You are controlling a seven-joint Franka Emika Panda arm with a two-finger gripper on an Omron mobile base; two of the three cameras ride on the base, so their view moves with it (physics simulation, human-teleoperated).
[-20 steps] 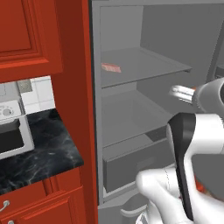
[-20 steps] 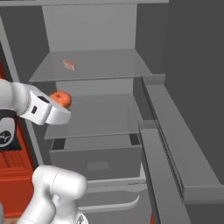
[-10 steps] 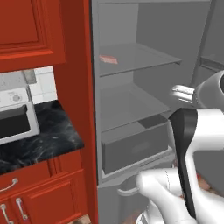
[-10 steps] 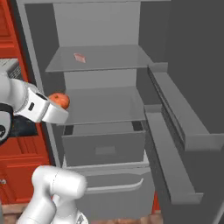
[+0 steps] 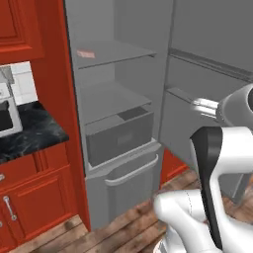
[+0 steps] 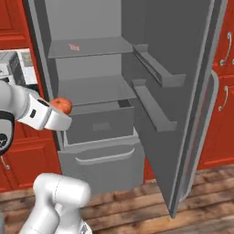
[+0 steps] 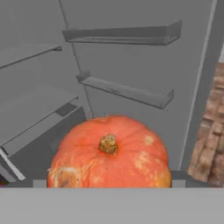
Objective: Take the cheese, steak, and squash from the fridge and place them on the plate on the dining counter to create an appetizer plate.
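Observation:
My gripper [image 6: 56, 119] is shut on the squash [image 6: 62, 105], a round orange one with a short stem that looms large at the bottom of the hand view [image 7: 109, 153] and hides the fingertips. I hold it in front of the open fridge [image 6: 98, 130], level with its grey drawer [image 6: 101, 124]. The steak [image 5: 85, 53], a thin pinkish-red slab, lies on the upper shelf [image 6: 73, 46]. The cheese, the plate and the dining counter are out of view.
The fridge door [image 6: 183, 91] stands wide open to the right, with two shelf rails [image 7: 127, 92]. A black worktop [image 5: 29, 136] with a white toaster oven [image 5: 7, 113] sits left of the fridge over red cabinets [image 5: 34, 197]. Below is wooden floor [image 6: 137, 208].
The whole picture has shifted: the base has backed off and turned, so the fridge looks farther and its open door has come into view. The squash stays in my gripper.

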